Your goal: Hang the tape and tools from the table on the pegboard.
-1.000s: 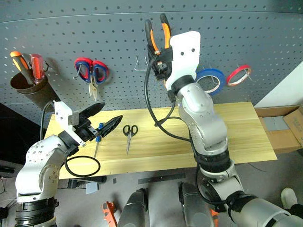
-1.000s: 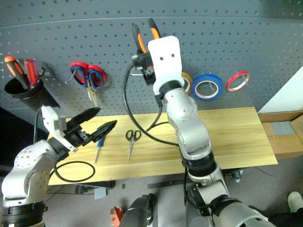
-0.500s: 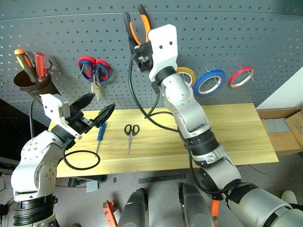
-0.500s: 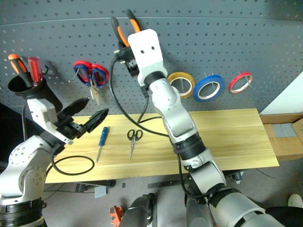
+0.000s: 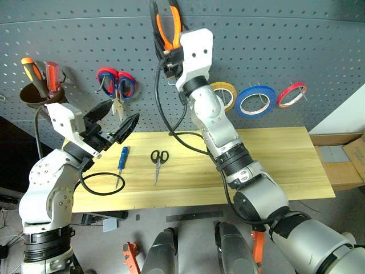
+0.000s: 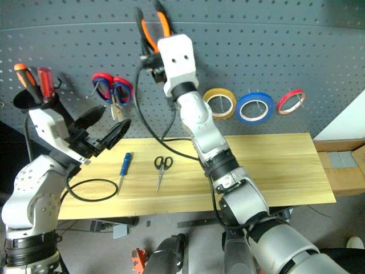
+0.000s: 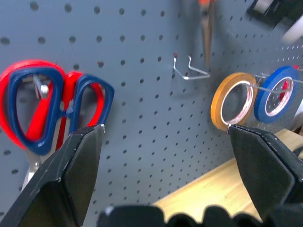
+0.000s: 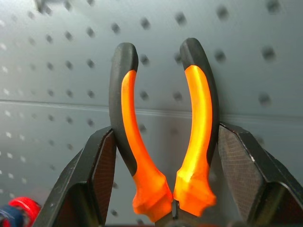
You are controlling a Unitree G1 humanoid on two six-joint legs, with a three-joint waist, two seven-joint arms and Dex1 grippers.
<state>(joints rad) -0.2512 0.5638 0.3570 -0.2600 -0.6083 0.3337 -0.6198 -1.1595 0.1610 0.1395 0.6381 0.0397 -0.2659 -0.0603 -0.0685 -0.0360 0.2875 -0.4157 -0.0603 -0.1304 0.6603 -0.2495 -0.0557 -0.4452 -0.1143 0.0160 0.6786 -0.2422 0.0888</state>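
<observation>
My right gripper (image 5: 169, 56) is shut on the orange-and-black pliers (image 5: 167, 25), holding them handles up, high against the dark grey pegboard (image 5: 285, 45). The right wrist view shows both pliers handles (image 8: 161, 123) between my fingers. The left gripper (image 5: 121, 114) hangs open and holds nothing, above the left end of the table (image 5: 274, 165). A blue-handled screwdriver (image 5: 121, 162) and black-handled scissors (image 5: 157, 162) lie on the wood. The blue tape (image 5: 255, 101) hangs on a pegboard hook.
A yellow roll (image 5: 223, 91), a red roll (image 5: 290, 94) and red-and-blue scissors (image 5: 116, 85) hang on the board. A cup (image 5: 35, 97) at the far left holds orange and red screwdrivers. A bare metal hook (image 7: 189, 71) sticks out below the pliers. A black cable loop (image 5: 100, 184) hangs from my left arm, in front of the table's left; a cardboard box (image 5: 342, 154) stands right.
My right arm stretched out and carried the pliers up and to the left along the pegboard. The left gripper rose a little, still open.
</observation>
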